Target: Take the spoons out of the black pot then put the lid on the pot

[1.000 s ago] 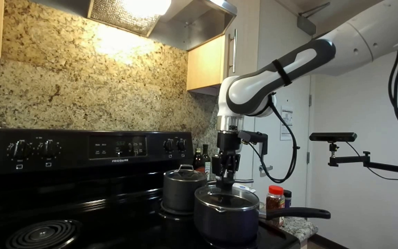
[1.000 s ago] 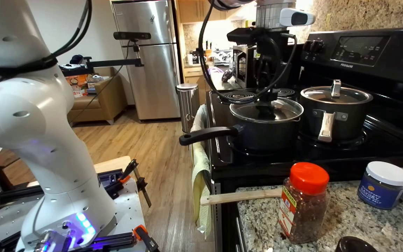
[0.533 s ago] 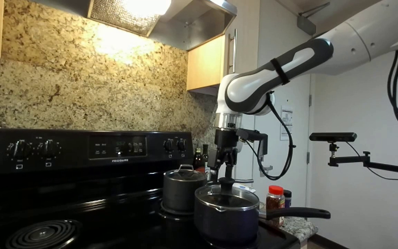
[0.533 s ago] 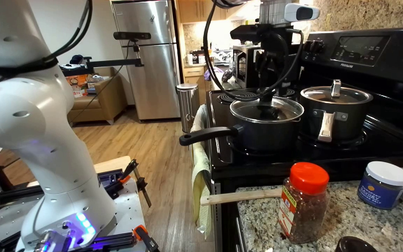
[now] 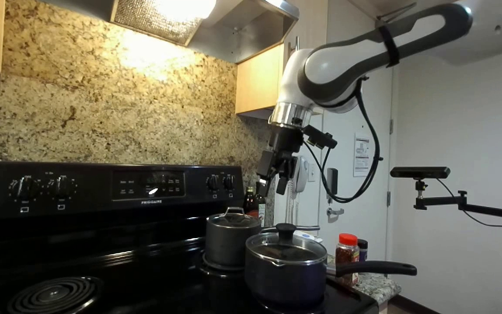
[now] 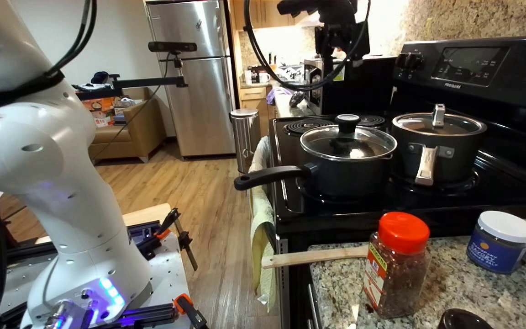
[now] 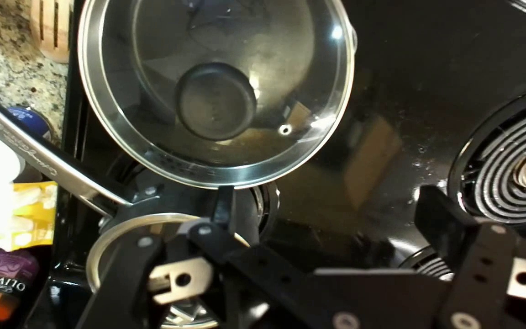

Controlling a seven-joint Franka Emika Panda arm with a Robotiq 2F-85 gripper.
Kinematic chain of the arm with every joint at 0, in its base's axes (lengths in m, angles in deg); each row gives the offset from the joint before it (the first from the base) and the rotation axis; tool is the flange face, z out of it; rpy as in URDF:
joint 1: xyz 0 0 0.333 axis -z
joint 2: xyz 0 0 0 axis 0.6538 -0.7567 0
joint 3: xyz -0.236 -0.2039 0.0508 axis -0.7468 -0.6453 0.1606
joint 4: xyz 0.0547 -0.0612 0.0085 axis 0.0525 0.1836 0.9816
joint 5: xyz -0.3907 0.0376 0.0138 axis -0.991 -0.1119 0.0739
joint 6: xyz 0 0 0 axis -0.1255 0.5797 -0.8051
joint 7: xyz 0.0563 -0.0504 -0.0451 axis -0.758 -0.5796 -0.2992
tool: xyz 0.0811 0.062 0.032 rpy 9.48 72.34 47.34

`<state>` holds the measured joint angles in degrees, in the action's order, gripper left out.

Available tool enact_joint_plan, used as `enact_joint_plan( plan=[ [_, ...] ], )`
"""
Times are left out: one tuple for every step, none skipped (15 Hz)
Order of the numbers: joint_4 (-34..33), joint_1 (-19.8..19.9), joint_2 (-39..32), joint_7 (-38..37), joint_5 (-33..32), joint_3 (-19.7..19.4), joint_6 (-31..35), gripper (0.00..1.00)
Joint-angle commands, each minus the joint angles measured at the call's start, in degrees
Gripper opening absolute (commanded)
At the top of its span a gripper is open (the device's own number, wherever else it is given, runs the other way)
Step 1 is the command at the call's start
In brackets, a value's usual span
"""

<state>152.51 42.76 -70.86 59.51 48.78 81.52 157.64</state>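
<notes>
Have the Robotiq gripper (image 5: 273, 189) tilted above the stove (image 5: 155, 279), well apart from the glass lid (image 6: 324, 145), with fingers (image 7: 436, 210) spread wide. Can see that lid resting level on the black saucepan (image 5: 286, 283) in both exterior views, with its black knob (image 6: 348, 122) upright. Find a grey lidded pot (image 5: 229, 246) just beside. Make out a wooden spoon (image 6: 308, 257) on the granite counter (image 6: 454, 283), jutting past its edge and running behind the red-capped jar (image 6: 395, 276). In the wrist view, see a slotted wooden head (image 7: 49, 28) on that counter.
</notes>
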Motion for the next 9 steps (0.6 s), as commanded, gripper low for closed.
enact_joint_plan(
  plan=[
    [2.59,-0.91,6.18,-4.29,-1.3,2.39,-6.0,1.0],
    [2.54,-1.13,7.37,-5.44,-1.18,2.97,-8.94,1.0],
    [2.38,-1.1,8.38,-7.2,-1.69,3.69,-12.04,1.0],
    [2.03,-1.08,9.17,-9.0,-1.88,4.4,-14.88,1.0],
    [1.39,-1.07,9.52,-10.2,-1.97,4.96,-17.99,1.0],
    [0.84,-1.0,9.79,-11.7,-2.12,5.46,-20.83,1.0],
    [0.49,-0.97,9.97,-12.77,-1.9,5.75,-23.13,1.0],
    [0.34,-1.02,10.18,-13.42,-1.48,5.95,-24.77,1.0],
    [0.44,-1.01,10.43,-14.15,-1.2,6.13,-25.61,1.0]
  ],
)
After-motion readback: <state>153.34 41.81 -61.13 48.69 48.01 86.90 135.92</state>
